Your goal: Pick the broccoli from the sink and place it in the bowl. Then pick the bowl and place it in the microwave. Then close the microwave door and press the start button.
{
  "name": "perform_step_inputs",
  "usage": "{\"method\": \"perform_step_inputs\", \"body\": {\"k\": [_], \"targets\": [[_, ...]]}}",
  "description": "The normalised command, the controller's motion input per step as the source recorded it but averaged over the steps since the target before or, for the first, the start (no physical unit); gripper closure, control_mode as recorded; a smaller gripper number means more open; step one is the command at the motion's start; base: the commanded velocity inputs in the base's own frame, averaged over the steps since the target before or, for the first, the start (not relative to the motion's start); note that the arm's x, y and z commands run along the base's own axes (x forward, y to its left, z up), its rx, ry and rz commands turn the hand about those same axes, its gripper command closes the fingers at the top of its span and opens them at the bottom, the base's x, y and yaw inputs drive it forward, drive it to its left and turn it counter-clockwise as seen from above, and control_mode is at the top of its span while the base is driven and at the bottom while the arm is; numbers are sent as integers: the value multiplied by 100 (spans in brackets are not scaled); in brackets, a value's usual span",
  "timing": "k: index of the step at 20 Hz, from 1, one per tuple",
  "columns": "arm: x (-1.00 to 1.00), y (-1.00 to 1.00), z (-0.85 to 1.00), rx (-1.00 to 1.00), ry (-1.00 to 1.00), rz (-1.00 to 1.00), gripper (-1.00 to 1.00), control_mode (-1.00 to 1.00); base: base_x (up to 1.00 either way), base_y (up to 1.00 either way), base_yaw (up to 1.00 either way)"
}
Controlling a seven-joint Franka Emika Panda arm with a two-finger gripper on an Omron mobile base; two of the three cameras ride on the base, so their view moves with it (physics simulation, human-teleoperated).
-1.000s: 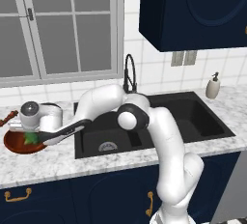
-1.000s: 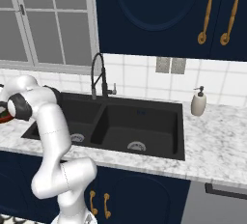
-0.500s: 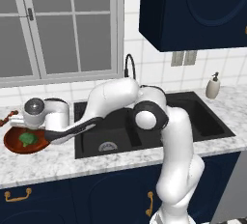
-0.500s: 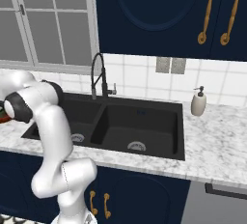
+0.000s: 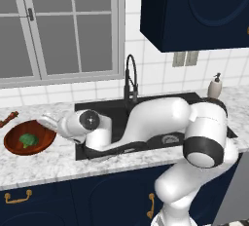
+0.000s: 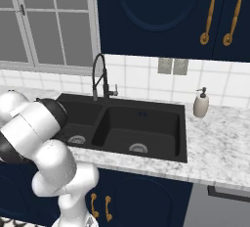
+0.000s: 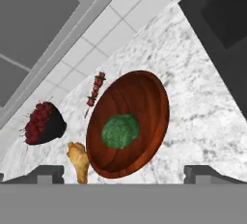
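Observation:
The broccoli lies in the middle of the reddish-brown bowl. The bowl stands on the marble counter left of the black sink, with the broccoli as a green spot inside it. My gripper hovers just right of the bowl's rim and a little above it, open and holding nothing. In the hand view the gripper has its fingertips set wide on either side of the bowl's near edge. The sink has two basins. The microwave and its door are out of view.
Around the bowl lie a red skewer, a dark bowl of red berries and a chicken drumstick. A black faucet rises behind the sink, and a soap dispenser stands at its right. My arm stretches across the sink's front edge.
My hand has drawn back from over the bowl toward the sink, leaving the broccoli in the bowl. The elbow has swung right and lower.

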Motion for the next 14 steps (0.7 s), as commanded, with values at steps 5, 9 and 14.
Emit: {"method": "perform_step_inputs", "body": {"k": [5,9,14], "targets": [[0,-98,100,35,23,0,-100,-100,0,0,0],[0,-85,100,31,32,0,-100,-100,0,0,0],[19,-49,100,18,42,-1,-100,-100,0,0,0]]}}
